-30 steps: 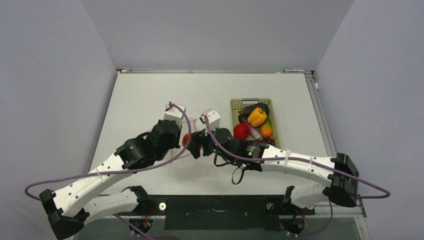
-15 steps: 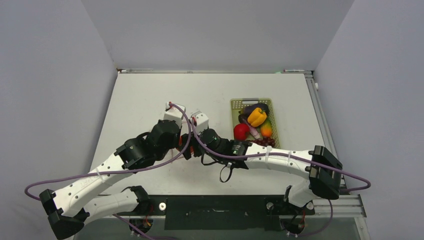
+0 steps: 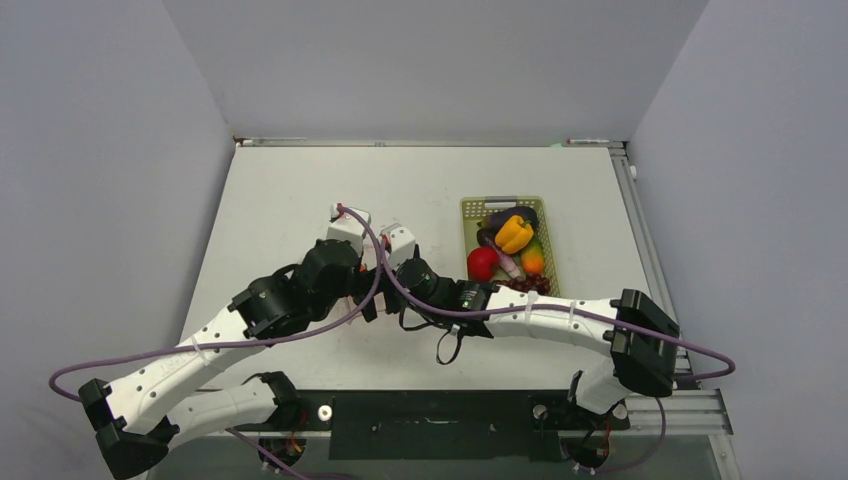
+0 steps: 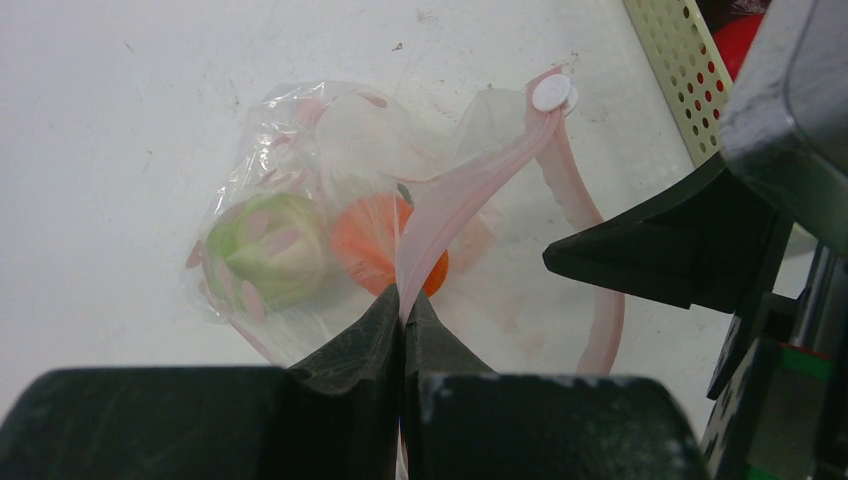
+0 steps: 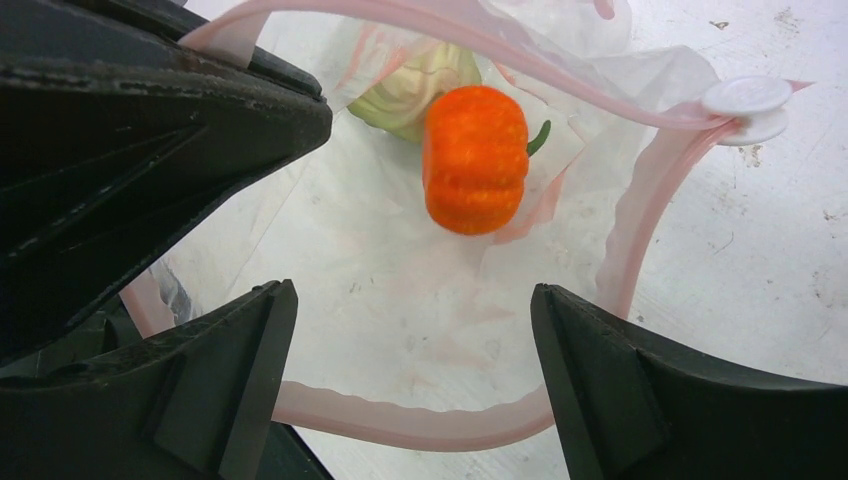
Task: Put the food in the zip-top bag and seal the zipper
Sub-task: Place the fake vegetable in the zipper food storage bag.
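The zip-top bag (image 4: 330,200) lies on the white table, its mouth held open. Inside it are a green cabbage (image 4: 262,250) and an orange (image 5: 475,160) vegetable. My left gripper (image 4: 404,305) is shut on the zipper (image 4: 450,200), lifting one side of the mouth. The zipper's white slider (image 5: 745,98) sits at the mouth's far end. My right gripper (image 5: 415,375) is open and empty, its fingers (image 5: 235,370) straddling the near lip of the mouth. In the top view both grippers meet (image 3: 368,292) and hide the bag.
A pale yellow-green mesh basket (image 3: 470,207) stands right of the grippers. It holds a yellow pepper (image 3: 515,232), red tomato (image 3: 483,263), eggplant (image 3: 497,217), a mango (image 3: 533,262) and grapes (image 3: 530,284). The basket's edge (image 4: 675,75) is close to the bag.
My right arm has moved left to the left gripper and the bag mouth. The orange vegetable seen at its fingertips a second ago no longer shows from above. The left arm has stayed still.
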Controlling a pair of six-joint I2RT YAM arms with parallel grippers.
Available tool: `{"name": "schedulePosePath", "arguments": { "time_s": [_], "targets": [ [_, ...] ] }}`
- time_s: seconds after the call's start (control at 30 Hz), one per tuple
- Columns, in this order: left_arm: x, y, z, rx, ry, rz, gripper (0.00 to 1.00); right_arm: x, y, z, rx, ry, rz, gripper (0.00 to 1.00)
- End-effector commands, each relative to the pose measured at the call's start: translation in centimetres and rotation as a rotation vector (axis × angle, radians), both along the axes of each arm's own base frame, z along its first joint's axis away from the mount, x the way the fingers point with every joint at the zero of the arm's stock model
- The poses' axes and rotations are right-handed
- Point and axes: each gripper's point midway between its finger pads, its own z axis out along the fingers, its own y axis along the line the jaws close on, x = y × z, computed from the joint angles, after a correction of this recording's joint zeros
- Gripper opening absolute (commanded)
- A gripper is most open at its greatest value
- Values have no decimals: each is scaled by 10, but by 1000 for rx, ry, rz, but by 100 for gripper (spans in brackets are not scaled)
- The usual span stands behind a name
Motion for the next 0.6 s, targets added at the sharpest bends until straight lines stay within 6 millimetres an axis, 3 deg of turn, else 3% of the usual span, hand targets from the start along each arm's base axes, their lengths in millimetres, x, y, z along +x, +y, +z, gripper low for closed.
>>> {"name": "schedulePosePath", "arguments": {
  "time_s": [0.0,0.3,0.57],
  "targets": [
    [4,1,12,-37,-37,23,0,5,4,46,110,-65,-24,91],
    [4,2,11,-34,-37,26,0,8,-27,56,89,-110,-89,91],
    [4,2,12,-35,-38,26,0,22,-85,71,37,-170,-241,92]
  ]
}}
